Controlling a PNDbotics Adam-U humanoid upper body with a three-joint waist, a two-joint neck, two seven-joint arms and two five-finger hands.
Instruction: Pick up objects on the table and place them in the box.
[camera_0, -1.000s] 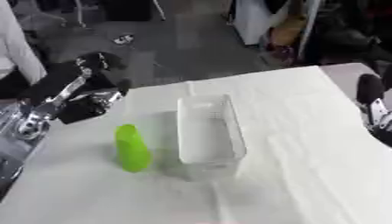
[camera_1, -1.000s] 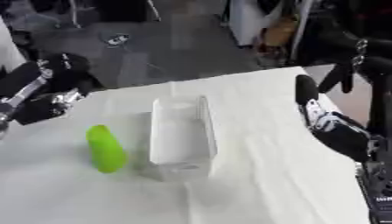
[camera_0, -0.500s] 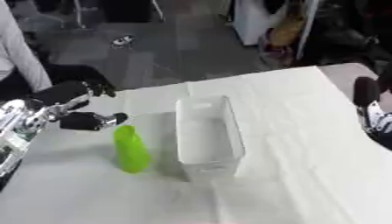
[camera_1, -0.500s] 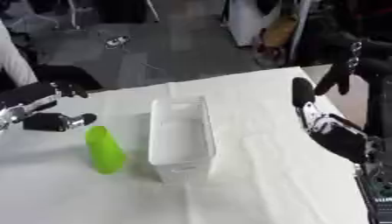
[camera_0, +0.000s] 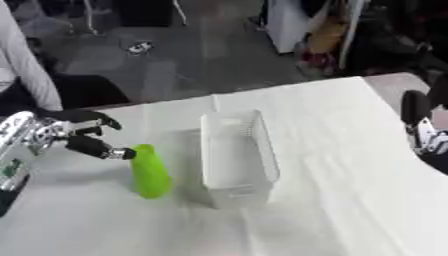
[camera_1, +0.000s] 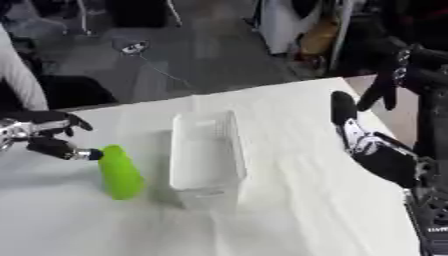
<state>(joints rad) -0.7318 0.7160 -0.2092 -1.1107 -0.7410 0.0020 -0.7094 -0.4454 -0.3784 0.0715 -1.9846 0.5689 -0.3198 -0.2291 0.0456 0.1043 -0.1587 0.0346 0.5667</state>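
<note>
While green object lies on bench just left of white box, left hand reaches its top end, fingers released (not yet grasping); right hand idle at edge, relaxed.

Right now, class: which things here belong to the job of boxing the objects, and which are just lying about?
Part of the job:
green cup
white box
left hand, open, thumb at the cup's top

Just about:
right hand, idle at the table's right edge
white tablecloth
</note>
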